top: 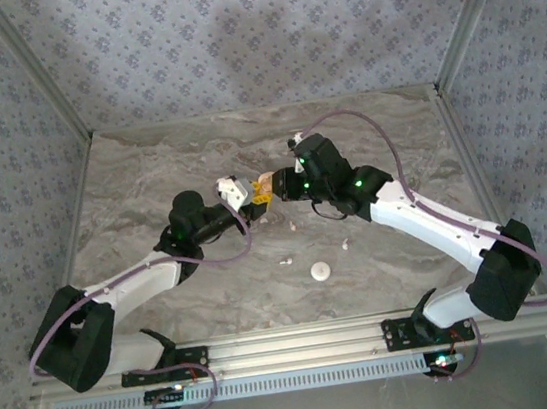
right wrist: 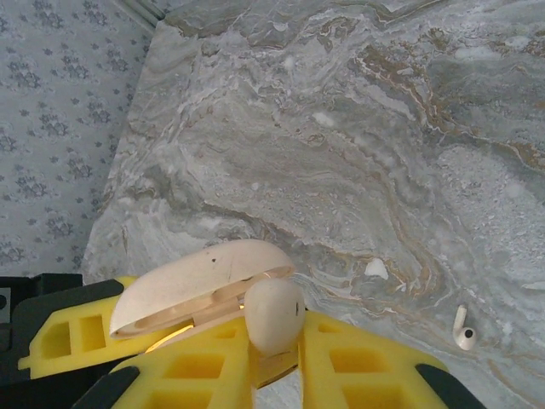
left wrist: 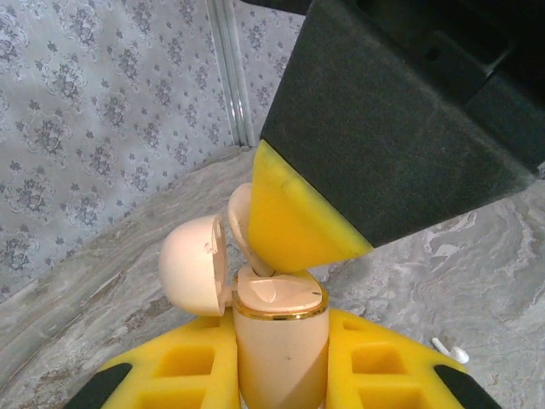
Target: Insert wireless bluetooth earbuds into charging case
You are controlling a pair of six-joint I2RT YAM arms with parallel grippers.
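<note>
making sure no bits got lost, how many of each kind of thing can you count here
charging case: 1
earbud at the case mouth: 1
loose white earbud pieces: 3
round white disc: 1
total: 6

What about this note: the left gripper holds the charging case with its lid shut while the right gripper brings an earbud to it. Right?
No: the lid is swung open, as the left wrist view shows. The rest holds: the left gripper holds the charging case, and the right gripper brings an earbud to it.
</note>
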